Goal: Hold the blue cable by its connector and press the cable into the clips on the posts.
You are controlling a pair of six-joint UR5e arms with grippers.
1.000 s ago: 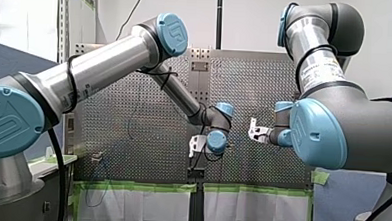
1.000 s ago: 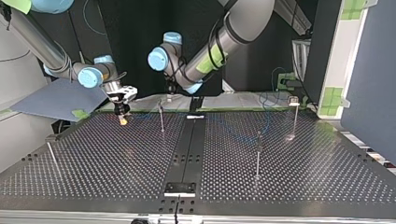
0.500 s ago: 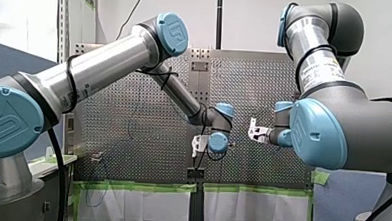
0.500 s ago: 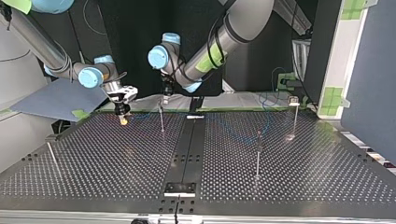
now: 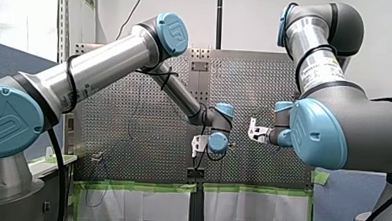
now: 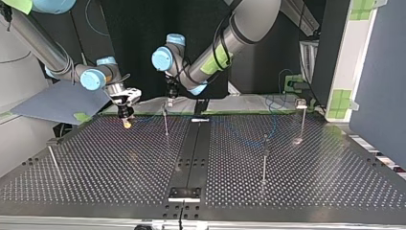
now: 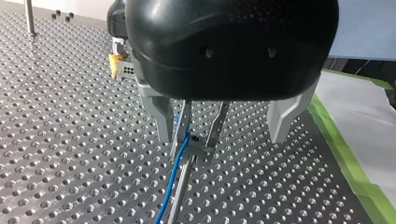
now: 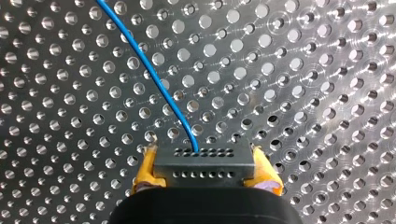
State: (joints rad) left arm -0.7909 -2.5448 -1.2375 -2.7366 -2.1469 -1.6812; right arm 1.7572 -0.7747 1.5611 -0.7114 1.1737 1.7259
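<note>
My right gripper (image 8: 204, 159) has its yellow pads shut on the black connector (image 8: 205, 169). The blue cable (image 8: 154, 74) leaves the connector and runs over the perforated table. In the top view my right gripper (image 6: 126, 120) hangs low at the back left. My left gripper (image 7: 219, 140) stands wide open, one grey finger on each side of a post's metal clip (image 7: 198, 135). The blue cable (image 7: 172, 179) meets that clip and drops along the post. I cannot tell whether it sits in the clip. In the top view my left gripper (image 6: 168, 99) is just above that post (image 6: 165, 122).
More thin posts stand on the table in the top view: one at the left edge (image 6: 52, 160), one right of the middle (image 6: 264, 160), one at the back right (image 6: 302, 117). Green tape (image 7: 348, 158) marks the table's edge beside my left gripper.
My left gripper has shifted slightly toward the top view's left, settling over the post. My right gripper has stayed still, holding the connector.
</note>
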